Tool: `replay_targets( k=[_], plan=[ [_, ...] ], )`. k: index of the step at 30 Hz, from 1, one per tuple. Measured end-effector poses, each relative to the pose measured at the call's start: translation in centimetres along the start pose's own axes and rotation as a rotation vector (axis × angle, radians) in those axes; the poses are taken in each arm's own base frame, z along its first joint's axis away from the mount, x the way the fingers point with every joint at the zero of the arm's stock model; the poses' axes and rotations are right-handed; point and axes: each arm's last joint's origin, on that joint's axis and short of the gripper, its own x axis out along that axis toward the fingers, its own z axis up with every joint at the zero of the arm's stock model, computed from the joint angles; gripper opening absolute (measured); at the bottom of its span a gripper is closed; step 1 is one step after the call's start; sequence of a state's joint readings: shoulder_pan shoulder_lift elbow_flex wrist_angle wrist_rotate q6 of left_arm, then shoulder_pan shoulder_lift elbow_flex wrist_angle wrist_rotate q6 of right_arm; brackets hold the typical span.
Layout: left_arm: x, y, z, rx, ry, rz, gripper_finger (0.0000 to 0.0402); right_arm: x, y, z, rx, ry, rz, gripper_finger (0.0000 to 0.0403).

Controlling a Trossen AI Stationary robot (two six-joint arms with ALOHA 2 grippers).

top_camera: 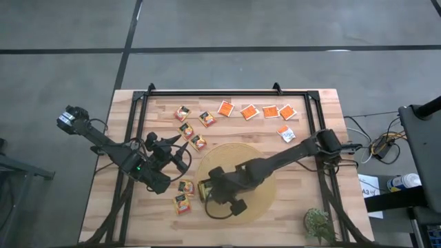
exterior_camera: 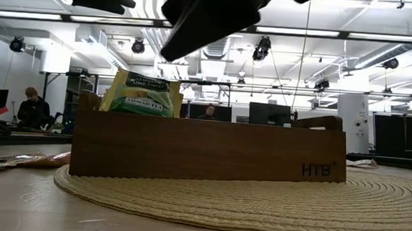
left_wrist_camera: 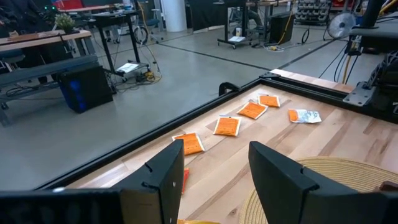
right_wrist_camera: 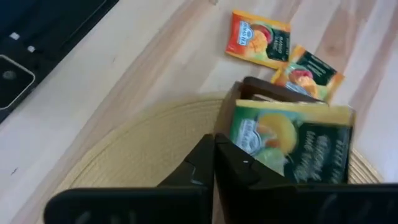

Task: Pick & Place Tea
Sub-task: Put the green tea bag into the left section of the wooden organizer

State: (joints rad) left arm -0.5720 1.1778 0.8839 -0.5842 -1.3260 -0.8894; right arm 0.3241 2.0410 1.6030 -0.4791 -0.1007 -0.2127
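One sachet: I see a green tea bag [right_wrist_camera: 291, 144] standing in the tray [exterior_camera: 211, 153].
Right fingers [right_wrist_camera: 214, 163]: together above tray, empty.
Left fingers [left_wrist_camera: 217, 180]: apart, waiting over the bench [top_camera: 303, 124].

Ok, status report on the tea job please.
Right gripper shut, empty, above wooden tray. Green sachet upright in tray's end compartment. Left gripper open, idle. Nothing blocking.

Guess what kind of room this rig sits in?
Probably a robotics lab or open workshop: bare concrete floor, workbenches beyond the table, exposed ceiling ducts, and a person at a monitor.
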Motion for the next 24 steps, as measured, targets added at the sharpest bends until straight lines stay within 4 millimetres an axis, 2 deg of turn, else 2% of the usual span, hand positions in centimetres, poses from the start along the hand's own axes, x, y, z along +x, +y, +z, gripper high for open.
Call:
replay_targets(
  k=[9, 16, 24],
  plan=[
    [0.0, 0.0, 0.0, 0.005, 0.001, 0.000, 0.0174, 2.3, -0.6, 0.4, -0.002, 0.041, -0.067, 0.0008],
    [0.0, 0.0, 0.0, 0.004, 0.004, -0.004, 0.0174, 4.1, -1.2, -0.5, 0.007, 0.128, -0.109, 0.0008],
    [0.0, 0.0, 0.0, 0.004, 0.005, -0.005, 0.0174, 6.0, -2.4, -1.6, 0.077, 0.134, 0.019, 0.0008]
  ],
)
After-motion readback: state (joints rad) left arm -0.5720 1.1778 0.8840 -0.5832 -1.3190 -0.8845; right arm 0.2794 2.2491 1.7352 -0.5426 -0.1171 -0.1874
